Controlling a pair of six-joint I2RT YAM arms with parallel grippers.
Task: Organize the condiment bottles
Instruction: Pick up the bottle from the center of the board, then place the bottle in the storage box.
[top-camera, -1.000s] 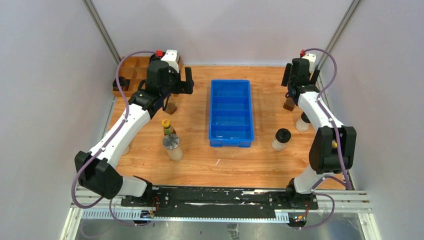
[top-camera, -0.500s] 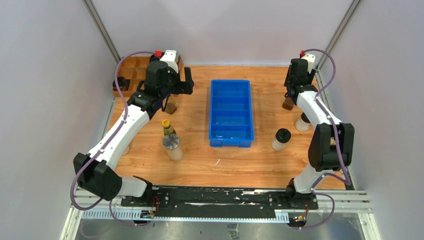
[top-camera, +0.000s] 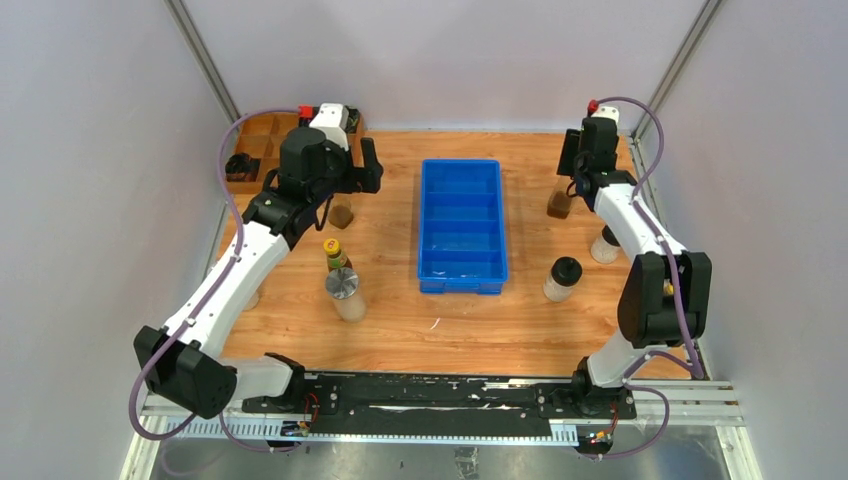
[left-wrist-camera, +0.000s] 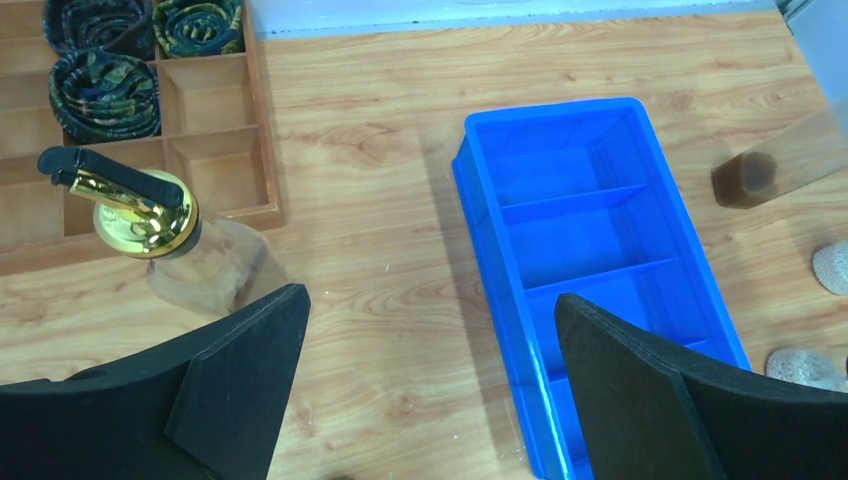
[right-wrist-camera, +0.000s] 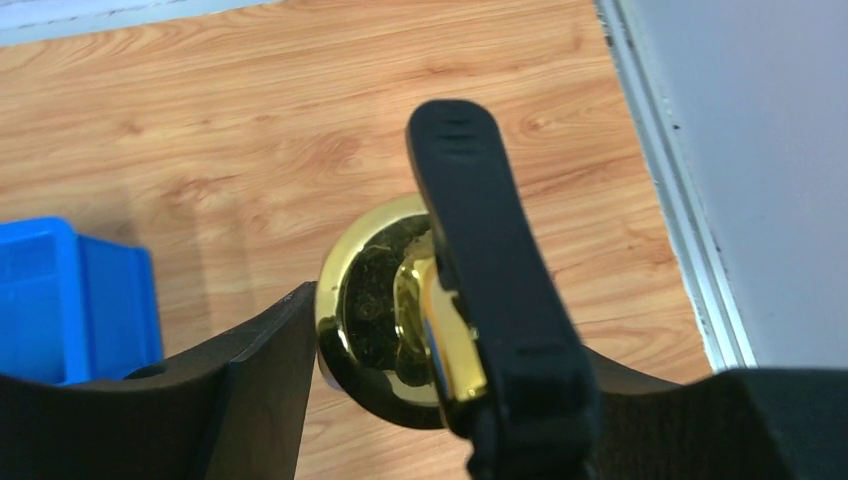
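Observation:
My right gripper is shut on the gold cap of a tall clear gold-spouted bottle, near the table's far right corner. The black spout hides one finger in the right wrist view. My left gripper is open and empty above bare wood, between the blue bin and a second gold-spouted bottle. A dark yellow-capped bottle and a silver-lidded shaker stand left of the bin. On the bin's right are a black-capped jar and a pale container half hidden by the right arm.
The blue bin has cross dividers and lies lengthwise mid-table. A wooden compartment tray at the far left corner holds rolled dark patterned cloths. Metal frame rails and grey walls close in both sides.
The right gripper closed on the gold-spouted bottle and carried it a little left, toward the bin. The left arm drew slightly back and left, still open.

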